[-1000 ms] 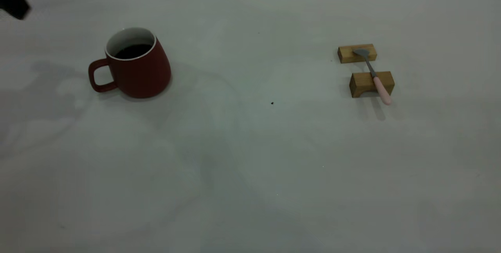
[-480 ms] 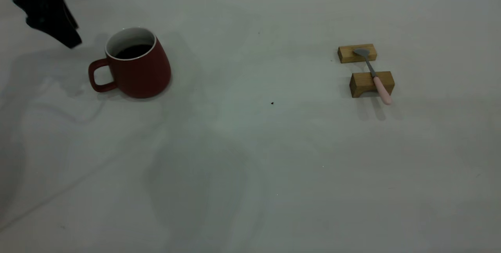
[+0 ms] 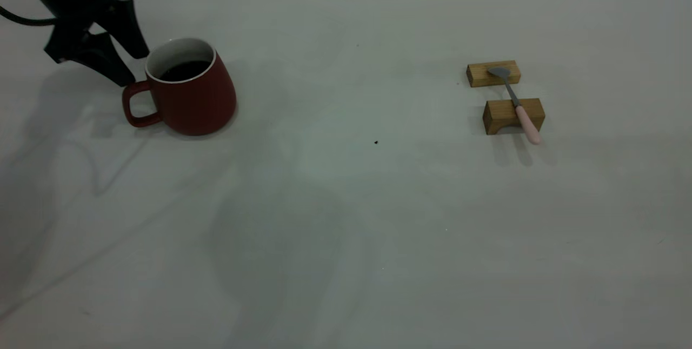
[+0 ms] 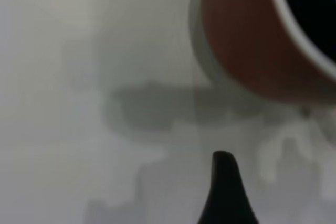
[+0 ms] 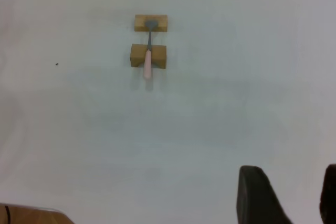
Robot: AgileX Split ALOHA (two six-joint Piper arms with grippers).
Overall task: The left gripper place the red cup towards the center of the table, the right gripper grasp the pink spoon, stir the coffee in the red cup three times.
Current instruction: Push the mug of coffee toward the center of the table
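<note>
The left gripper (image 3: 132, 65), fingers spread and empty, hangs just beside the red cup (image 3: 186, 89) near its handle. The cup stands on the table's (image 3: 346, 219) left side, untouched.

Left gripper advance toward cup.
The left gripper (image 3: 132, 68) has moved in from the table corner to just beside the red cup (image 3: 189, 89).
</note>
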